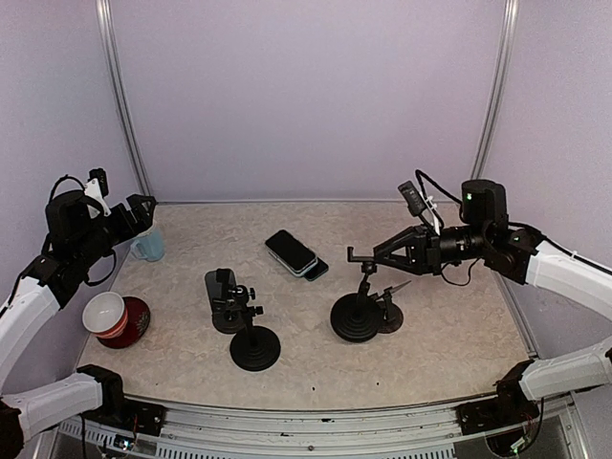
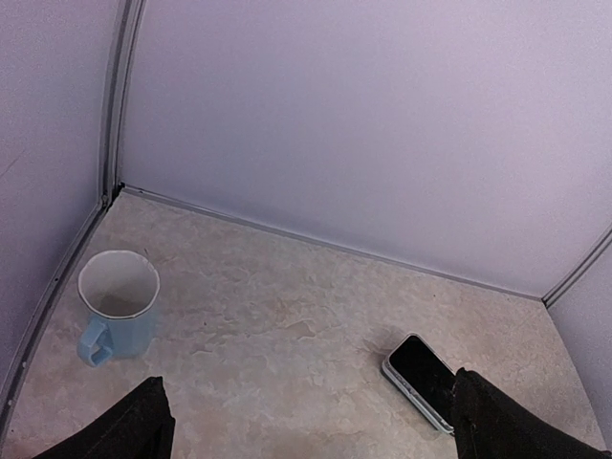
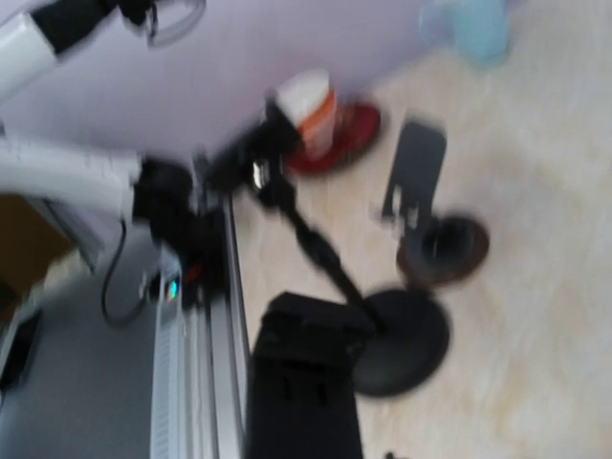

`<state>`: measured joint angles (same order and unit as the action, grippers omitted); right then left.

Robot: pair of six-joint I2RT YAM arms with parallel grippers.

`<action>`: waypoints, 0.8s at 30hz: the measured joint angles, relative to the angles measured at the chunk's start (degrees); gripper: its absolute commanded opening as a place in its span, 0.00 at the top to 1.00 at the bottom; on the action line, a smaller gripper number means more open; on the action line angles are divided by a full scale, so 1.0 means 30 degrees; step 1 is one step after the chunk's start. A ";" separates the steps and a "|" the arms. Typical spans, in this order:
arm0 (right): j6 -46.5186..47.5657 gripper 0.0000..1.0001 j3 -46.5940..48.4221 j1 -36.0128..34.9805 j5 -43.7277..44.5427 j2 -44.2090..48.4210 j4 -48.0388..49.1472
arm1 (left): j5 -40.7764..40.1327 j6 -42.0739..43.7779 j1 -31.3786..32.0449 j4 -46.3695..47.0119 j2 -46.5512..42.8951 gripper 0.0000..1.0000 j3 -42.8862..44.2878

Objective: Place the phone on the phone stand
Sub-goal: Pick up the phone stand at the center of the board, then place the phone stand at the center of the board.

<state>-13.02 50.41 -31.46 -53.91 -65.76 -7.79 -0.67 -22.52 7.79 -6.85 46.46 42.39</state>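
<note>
My worktop [image 1: 449, 335] carries two cups: one blue mug [image 1: 148, 247], one red-and-white cup [image 1: 103, 312]. One red saucer [image 1: 140, 316]. Four black stands [image 1: 255, 350], as far as I can tell. One phone [image 1: 290, 251], perhaps a second beneath it.

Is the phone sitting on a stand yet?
No, the phone lies flat on the table, toward its far side.

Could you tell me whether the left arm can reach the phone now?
Probably yes: the left end effector is open, bare table lies toward the phone, and the blue mug sits aside.
</note>
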 measured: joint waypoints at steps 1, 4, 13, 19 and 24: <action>-0.0612 0.96 -0.0117 -0.0007 0.0138 0.0051 0.0962 | 0.0000 0.0000 0.0000 0.0000 0.0000 0.01 0.0007; -0.2273 0.95 -0.0430 -0.0015 0.0947 0.0058 0.3388 | 0.0000 -0.0007 0.0000 0.0000 0.0000 0.01 0.0000; -0.6113 0.95 -0.1945 -0.0379 0.6477 -0.0503 0.7919 | 0.0000 -0.0007 0.0000 0.0000 0.0000 0.01 0.0000; -0.7249 0.92 -0.2499 -0.0510 1.0936 -0.0860 1.0018 | 0.0000 -0.0007 0.0000 0.0000 0.0000 0.01 0.0000; -0.8036 0.90 -0.2623 -0.0510 1.4885 -0.1603 1.1533 | 0.0000 -0.0007 0.0000 0.0000 0.0000 0.01 -0.0015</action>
<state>-37.12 42.54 -32.99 -9.26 -70.57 26.81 -0.67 -22.55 7.79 -6.85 46.46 42.35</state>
